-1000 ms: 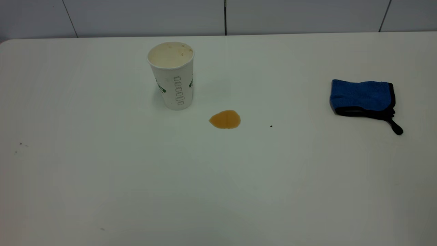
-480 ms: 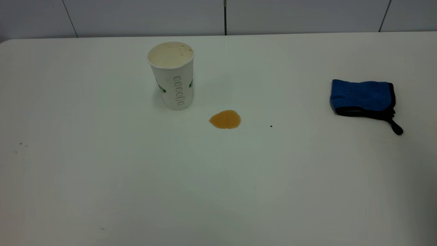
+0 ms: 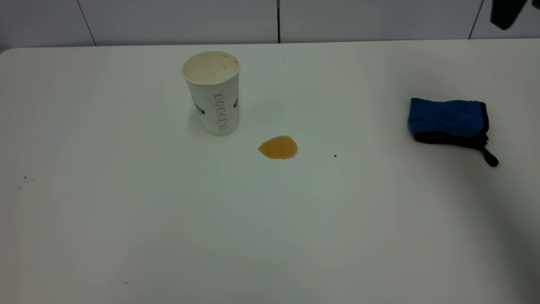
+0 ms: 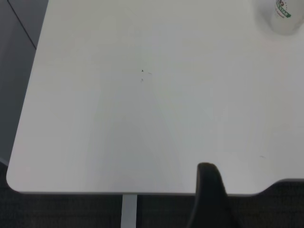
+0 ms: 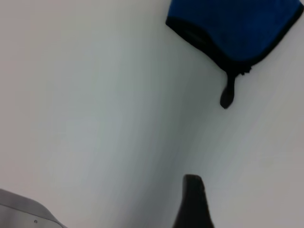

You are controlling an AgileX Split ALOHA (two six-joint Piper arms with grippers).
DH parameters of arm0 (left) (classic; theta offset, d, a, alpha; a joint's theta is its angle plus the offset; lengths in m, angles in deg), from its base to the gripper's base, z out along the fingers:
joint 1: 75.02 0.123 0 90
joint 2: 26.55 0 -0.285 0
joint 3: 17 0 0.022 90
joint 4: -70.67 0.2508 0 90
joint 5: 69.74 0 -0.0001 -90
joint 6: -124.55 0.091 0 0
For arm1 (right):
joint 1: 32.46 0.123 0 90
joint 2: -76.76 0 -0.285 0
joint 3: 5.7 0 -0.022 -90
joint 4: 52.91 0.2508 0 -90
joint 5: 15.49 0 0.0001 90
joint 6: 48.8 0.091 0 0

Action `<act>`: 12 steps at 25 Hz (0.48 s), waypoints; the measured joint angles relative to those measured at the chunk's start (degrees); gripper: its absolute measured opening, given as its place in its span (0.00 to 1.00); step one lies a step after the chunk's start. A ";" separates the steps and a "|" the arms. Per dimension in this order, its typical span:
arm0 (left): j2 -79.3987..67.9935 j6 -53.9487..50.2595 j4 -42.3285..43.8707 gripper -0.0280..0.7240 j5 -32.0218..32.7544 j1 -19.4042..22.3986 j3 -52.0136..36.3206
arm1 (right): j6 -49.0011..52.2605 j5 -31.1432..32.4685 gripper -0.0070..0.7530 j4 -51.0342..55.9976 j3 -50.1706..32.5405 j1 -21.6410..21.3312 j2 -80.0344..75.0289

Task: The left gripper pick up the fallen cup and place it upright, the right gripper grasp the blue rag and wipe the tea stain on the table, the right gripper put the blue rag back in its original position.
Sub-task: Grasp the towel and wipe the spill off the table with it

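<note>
From outside, the cup (image 3: 211,90) stands upright at upper centre, the tea stain (image 3: 278,147) unwiped beside it, and the blue rag (image 3: 448,120) lies at right, the right gripper (image 3: 505,12) entering top right, presumably for it. The left wrist view catches only the cup's base in its corner, the left gripper (image 4: 209,197) parked off the table edge, its fingers impossible to judge. The right wrist view looks onto the rag, well apart from its one visible finger, and that claw is spread wide.

Soft, even light falls on the white table (image 3: 126,219) from overhead, with no harsh glare. The exterior view is fairly sharp. The cup (image 3: 213,93) casts only a faint shadow toward the wall. A broad, dim shadow darkens the table's near right corner. The stain (image 3: 278,147) shows a slight sheen. In the right wrist view the rag (image 5: 237,26) and a dark finger (image 5: 192,202) look blurred. The left wrist view is softly focused, and its finger (image 4: 209,194) appears as a dark, fuzzy shape.
</note>
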 joint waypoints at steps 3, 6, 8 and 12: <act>0.00 0.00 0.00 0.72 0.00 0.00 0.00 | -0.26 3.62 0.80 1.24 8.09 0.51 -7.09; 0.00 0.00 0.00 0.72 0.00 0.00 0.00 | -0.46 3.90 0.80 2.57 11.44 0.51 -11.76; 0.00 0.00 0.00 0.72 0.00 0.00 0.00 | -0.68 2.42 0.79 3.07 11.88 0.51 -14.15; 0.00 0.00 0.00 0.72 0.00 0.00 0.00 | -0.73 -2.55 0.79 3.02 11.95 0.51 -18.55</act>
